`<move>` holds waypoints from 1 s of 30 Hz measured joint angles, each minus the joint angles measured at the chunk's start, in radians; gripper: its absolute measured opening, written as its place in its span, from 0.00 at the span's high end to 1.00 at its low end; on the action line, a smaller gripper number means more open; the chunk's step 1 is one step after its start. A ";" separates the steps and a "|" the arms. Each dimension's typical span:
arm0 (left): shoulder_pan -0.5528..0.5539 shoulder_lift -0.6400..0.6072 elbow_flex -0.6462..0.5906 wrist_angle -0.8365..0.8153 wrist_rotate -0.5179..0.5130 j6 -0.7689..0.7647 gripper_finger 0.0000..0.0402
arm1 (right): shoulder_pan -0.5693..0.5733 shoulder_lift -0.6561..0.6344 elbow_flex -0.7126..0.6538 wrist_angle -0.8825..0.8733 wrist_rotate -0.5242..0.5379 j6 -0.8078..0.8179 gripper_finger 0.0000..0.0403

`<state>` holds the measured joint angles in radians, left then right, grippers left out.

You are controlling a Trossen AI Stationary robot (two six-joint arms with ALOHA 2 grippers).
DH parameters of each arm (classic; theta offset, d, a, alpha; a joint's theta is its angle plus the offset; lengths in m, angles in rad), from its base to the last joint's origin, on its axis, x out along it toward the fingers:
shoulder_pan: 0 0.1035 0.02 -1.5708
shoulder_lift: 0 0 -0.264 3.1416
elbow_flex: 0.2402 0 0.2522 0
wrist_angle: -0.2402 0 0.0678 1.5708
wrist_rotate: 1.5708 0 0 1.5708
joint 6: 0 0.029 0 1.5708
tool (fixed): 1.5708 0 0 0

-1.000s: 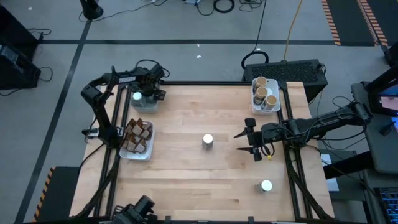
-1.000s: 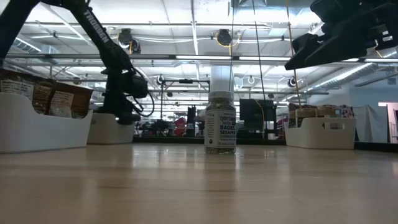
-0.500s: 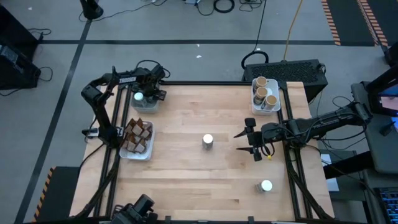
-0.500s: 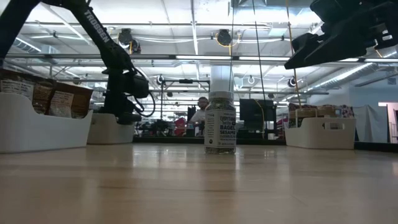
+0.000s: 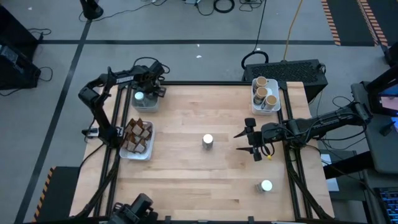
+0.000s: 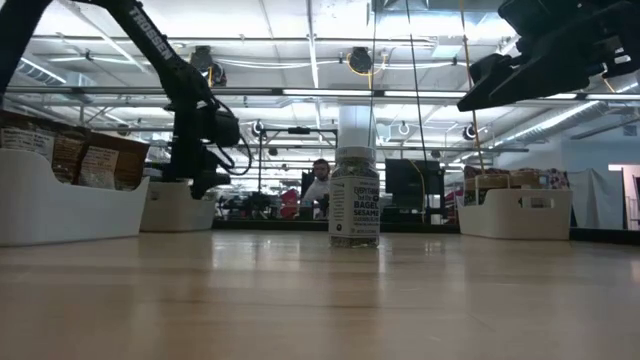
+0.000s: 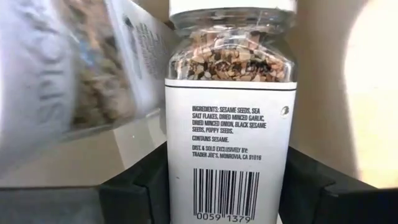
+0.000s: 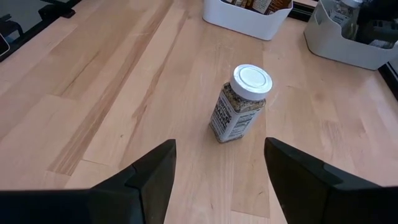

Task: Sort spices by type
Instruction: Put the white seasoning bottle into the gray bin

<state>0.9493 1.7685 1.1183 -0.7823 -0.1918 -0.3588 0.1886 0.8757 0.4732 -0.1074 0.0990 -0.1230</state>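
My left gripper [image 5: 143, 93] is at the far-left white tray [image 5: 148, 106], shut on a white-lidded spice jar [image 5: 138, 96] inside it. A second jar [image 7: 74, 74] leans beside that one in the tray. My right gripper [image 5: 244, 142] hovers open above the table's right half, its fingers pointing toward the left edge at a white-lidded jar [image 5: 208, 140] that stands upright on its base mid-table [image 8: 240, 102]. Another white-lidded jar [image 5: 266, 185] stands near the table's near-right corner. My left gripper holds the jar by the lower part of its labelled body [image 7: 227, 180], pinched between the two fingers [image 7: 140, 193], one on each side. The jar lies on its side between them. The fingers and the frame edge hide its base, so whether it rests on the tray floor does not show.
A white tray of brown packets [image 5: 138, 138] sits at the left edge. A tray of cork-topped jars [image 5: 265, 93] sits at the far right. Bare wood lies between the mid-table jar and my right gripper. A person [image 6: 320, 182] shows far off in the room behind.
My left gripper has shifted a little toward the table's far edge and risen slightly over the far-left tray, while the jar's lid has stayed in about the same spot. My right arm has kept still.
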 joint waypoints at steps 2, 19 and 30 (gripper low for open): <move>0.000 -0.018 0.000 -0.001 0.000 0.000 0.48 | 0.000 0.000 0.000 0.000 0.000 0.006 0.44; -0.009 -0.250 0.002 0.003 0.070 -0.001 0.48 | 0.000 0.000 0.000 0.024 0.000 0.017 0.44; -0.109 -0.446 0.003 0.148 0.274 -0.003 0.48 | 0.000 0.000 0.000 0.125 0.000 -0.020 0.44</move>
<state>0.8403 1.3224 1.1213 -0.6340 0.0823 -0.3614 0.1886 0.8761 0.4732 0.0173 0.0994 -0.1425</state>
